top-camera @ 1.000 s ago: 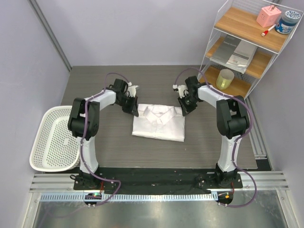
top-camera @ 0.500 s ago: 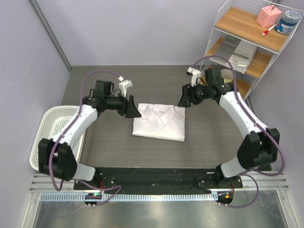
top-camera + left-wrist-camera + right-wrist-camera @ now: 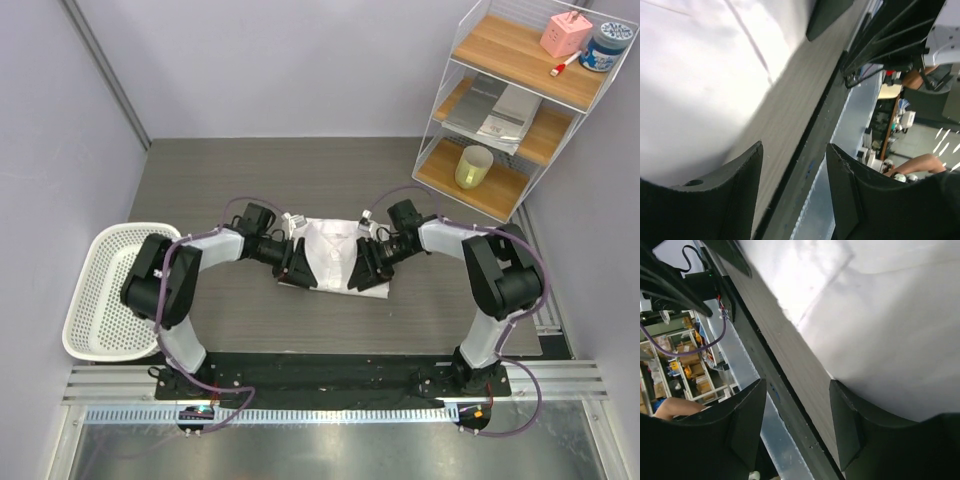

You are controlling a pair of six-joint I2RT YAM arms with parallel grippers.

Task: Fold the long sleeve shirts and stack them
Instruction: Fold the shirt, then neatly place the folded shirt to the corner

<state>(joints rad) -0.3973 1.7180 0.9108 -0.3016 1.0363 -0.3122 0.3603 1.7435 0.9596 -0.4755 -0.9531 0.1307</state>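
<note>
**Folded shirt mid-table, both sets of jaws open beside it**

The white long sleeve shirt lies folded flat in the middle of the grey table. The left arm reaches low over its left edge, the right arm over its right edge. The left jaws stand parted, holding nothing, with bare table showing in the gap, and the right jaws likewise. A white basket sits at the table's left edge and a shelf rack stands far right
</note>
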